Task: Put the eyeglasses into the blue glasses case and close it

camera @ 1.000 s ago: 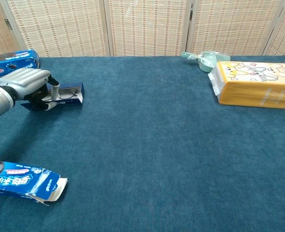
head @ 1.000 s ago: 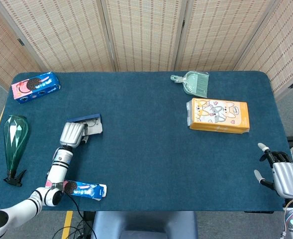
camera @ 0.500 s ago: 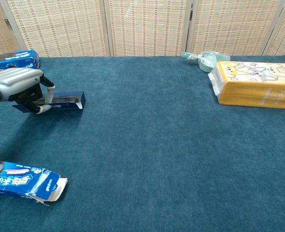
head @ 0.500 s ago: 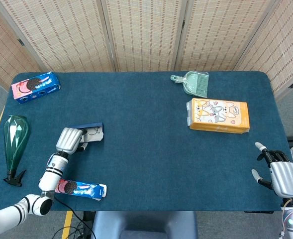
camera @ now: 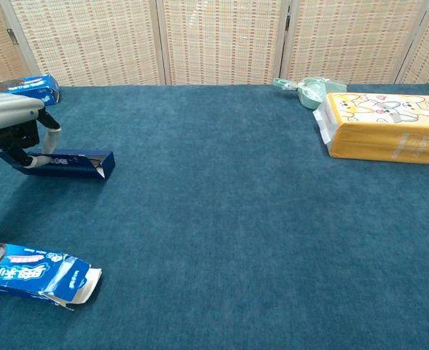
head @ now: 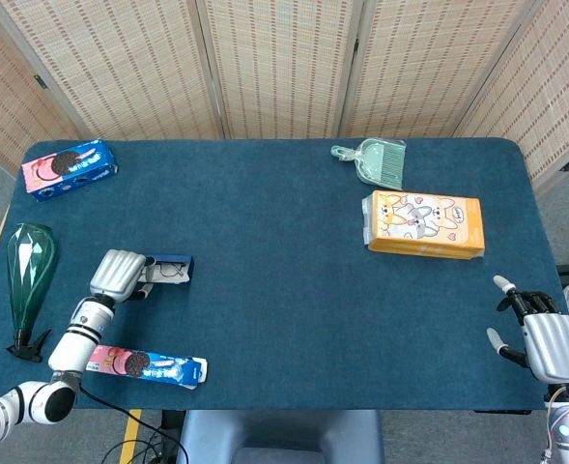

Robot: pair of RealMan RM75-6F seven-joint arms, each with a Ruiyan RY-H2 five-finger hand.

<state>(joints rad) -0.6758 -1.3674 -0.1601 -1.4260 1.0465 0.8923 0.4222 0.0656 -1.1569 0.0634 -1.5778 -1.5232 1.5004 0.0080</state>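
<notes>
In the head view, a table (head: 284, 290) covered in dark blue cloth is seen from above, with woven folding screens (head: 274, 68) standing behind its far edge and grey floor showing at both sides. Near the middle of the left part of the table the blue glasses case (head: 168, 270) is seen, its long axis running left to right, its lid partly raised so that the pale lining and the eyeglasses (head: 173, 273) inside can be made out. The left end of the case is gripped by the left hand (head: 118, 275), whose fingers are curled onto it. The right hand (head: 545, 343) is found over the front right corner of the table, its fingers apart and nothing held. A cookie box (head: 70, 168) is placed at the far left corner, a green spray bottle (head: 28, 280) at the left edge, a flat cookie packet (head: 149, 367) at the front edge, a small green dustpan (head: 376, 162) at the far edge and an orange tissue pack (head: 424, 224) at the right.

In the chest view, the blue cloth is seen at a low angle with the screens behind. The case (camera: 72, 162) is held low over the cloth at the left, its long axis running across the picture and its free end pointing right. Its left end is clasped by the left hand (camera: 14, 124). The glasses cannot be made out here. The right hand is not shown in this view.
</notes>
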